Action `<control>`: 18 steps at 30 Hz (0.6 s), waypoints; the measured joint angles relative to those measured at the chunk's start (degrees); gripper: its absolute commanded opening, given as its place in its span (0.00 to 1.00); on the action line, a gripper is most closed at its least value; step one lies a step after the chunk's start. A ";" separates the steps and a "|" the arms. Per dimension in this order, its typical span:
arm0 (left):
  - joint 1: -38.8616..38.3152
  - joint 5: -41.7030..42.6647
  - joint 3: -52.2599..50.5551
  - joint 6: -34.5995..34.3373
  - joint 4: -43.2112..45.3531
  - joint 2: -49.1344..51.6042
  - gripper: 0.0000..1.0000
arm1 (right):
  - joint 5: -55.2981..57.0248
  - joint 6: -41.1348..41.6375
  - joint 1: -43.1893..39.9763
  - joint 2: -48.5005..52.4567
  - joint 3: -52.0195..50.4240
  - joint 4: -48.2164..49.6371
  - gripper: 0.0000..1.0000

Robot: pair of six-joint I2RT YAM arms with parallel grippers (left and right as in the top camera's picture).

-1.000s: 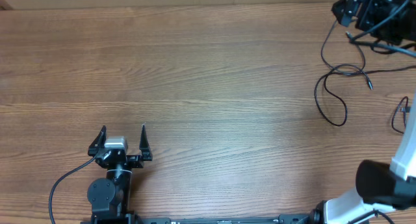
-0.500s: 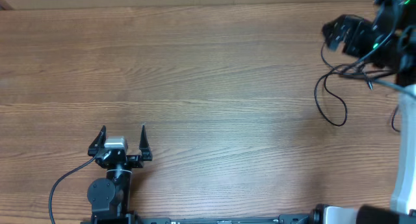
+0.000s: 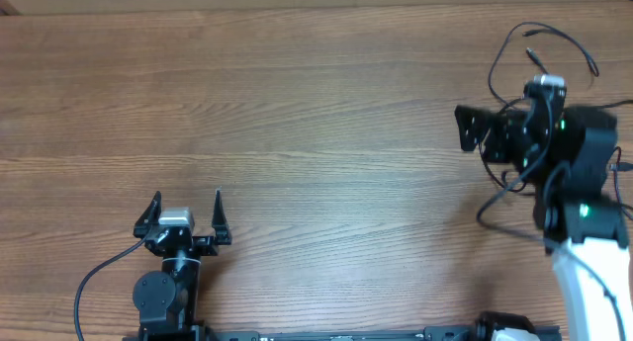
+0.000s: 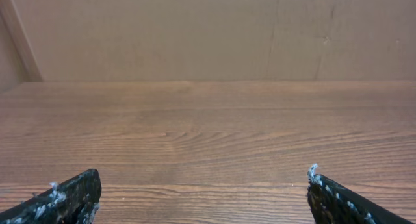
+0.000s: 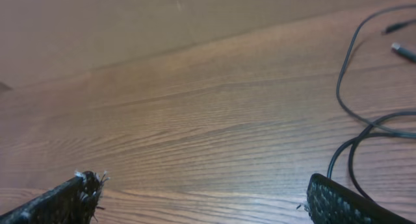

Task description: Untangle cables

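Black thin flexible cables (image 5: 338, 87) lie in loose loops on the grained brown wood table (image 3: 297, 104), far right side, beside the right gripper (image 5: 203, 185). Right gripper and left gripper (image 3: 188, 195): jaws spread wide, holding nothing.

Right arm swung in from the far corner; cables stayed in place.
The right gripper (image 3: 467, 128) was up at the table's far right edge and now sits nearer and further left, turned to point left. The cables (image 3: 492, 76) did not move with it. The single loop once lying below the claw is now partly covered by it, a strand with plug ends now arcs just beyond the claw, and another curls behind it, under the arm.
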 measured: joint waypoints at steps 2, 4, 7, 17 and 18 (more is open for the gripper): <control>0.00 0.00 -0.02 0.00 0.00 0.00 1.00 | -0.09 0.00 0.00 -4.42 -3.93 3.04 1.00; 0.00 0.00 0.00 0.00 -0.02 0.00 1.00 | -0.22 -0.04 0.00 -8.46 -7.13 6.32 1.00; 0.00 0.00 0.00 0.00 -0.02 0.00 1.00 | -0.24 -0.02 0.00 -14.27 -11.61 11.23 1.00; 0.00 0.00 0.00 0.00 -0.02 0.00 1.00 | -0.22 -0.02 0.00 -25.66 -22.45 23.08 1.00; 0.00 -0.02 0.00 0.00 -0.02 0.00 1.00 | -0.22 -0.02 0.00 -26.14 -23.02 24.39 1.00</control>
